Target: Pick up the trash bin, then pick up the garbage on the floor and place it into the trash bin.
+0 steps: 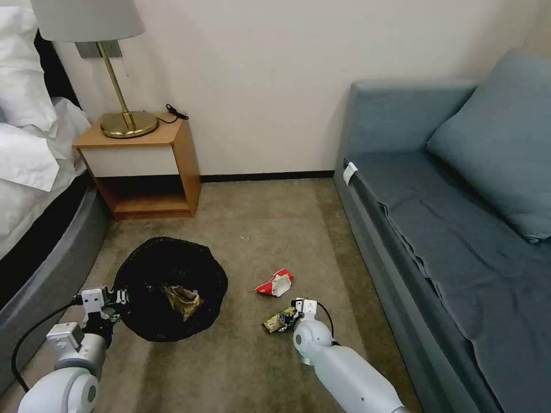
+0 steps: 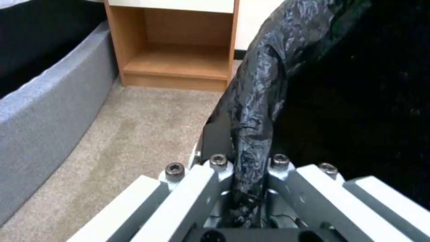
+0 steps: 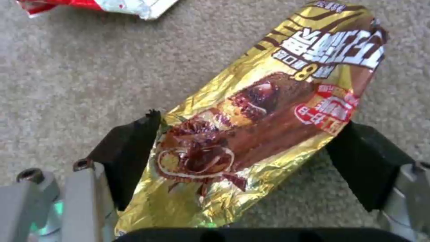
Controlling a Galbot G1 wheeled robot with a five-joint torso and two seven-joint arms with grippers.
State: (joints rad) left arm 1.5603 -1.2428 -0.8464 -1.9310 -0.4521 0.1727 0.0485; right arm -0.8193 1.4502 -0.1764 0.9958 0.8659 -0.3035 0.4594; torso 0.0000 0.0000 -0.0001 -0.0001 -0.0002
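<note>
The trash bin [image 1: 172, 245], lined with a wrinkly black bag, stands on the carpet at lower left with a brown crumpled scrap [image 1: 183, 301] inside. My left gripper [image 1: 112, 301] is shut on its left rim; the bag-covered rim [image 2: 255, 101] runs between the fingers of the left gripper [image 2: 246, 168]. A gold wrapper [image 1: 279, 320] lies flat on the carpet. My right gripper [image 1: 295, 312] is down over it and open. The gold wrapper [image 3: 268, 111] lies between the black fingers [image 3: 130, 151] of the right gripper [image 3: 251, 122]. A red-and-white wrapper [image 1: 275, 284] [image 3: 112, 5] lies just beyond.
A wooden nightstand [image 1: 143, 166] with a brass lamp [image 1: 123, 115] stands behind the bin. The bed's grey base [image 1: 34, 269] runs along the left. A blue-grey sofa [image 1: 447, 229] takes up the right side, with open carpet between them.
</note>
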